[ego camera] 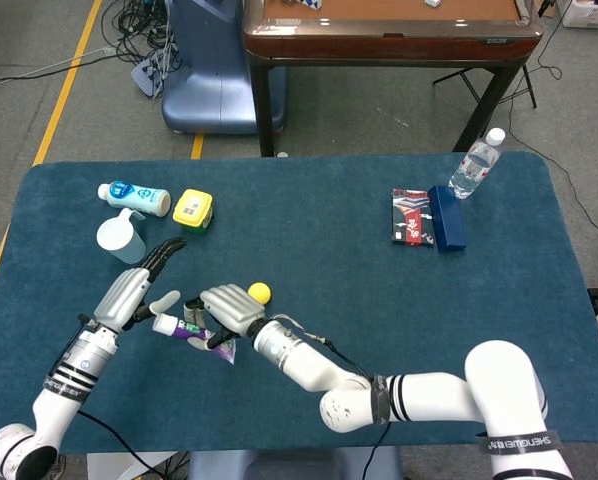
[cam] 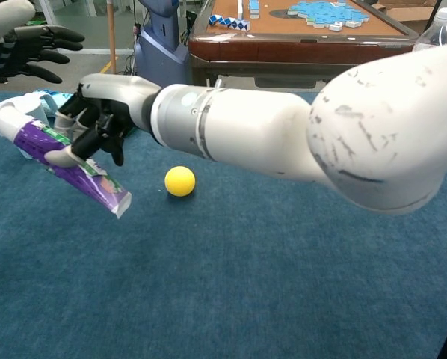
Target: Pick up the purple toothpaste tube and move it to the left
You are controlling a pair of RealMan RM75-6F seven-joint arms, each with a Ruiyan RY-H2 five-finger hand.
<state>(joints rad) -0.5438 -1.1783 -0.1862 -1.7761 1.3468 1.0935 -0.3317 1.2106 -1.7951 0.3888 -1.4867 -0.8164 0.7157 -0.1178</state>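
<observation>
Purple with a white cap, the toothpaste tube [cam: 59, 159] is held in the right hand [cam: 100, 120], whose fingers curl over its middle; in the chest view it is lifted clear of the blue table cloth [cam: 246, 284], cap end pointing up and left, crimped end angled down and right. From the head view the tube [ego camera: 191, 333] lies just left of the right hand [ego camera: 229, 308], with its cap close to the thumb of the left hand [ego camera: 129, 290]. That left hand holds nothing, its dark fingers spread apart and pointing away from the robot. A yellow ball [ego camera: 259, 292] sits on the cloth just beside the right hand. Further back on the left are a pale plastic jug [ego camera: 119, 237], whose contents cannot be made out, a white bottle lying on its side [ego camera: 134, 197] and a small yellow box [ego camera: 193, 209].
</observation>
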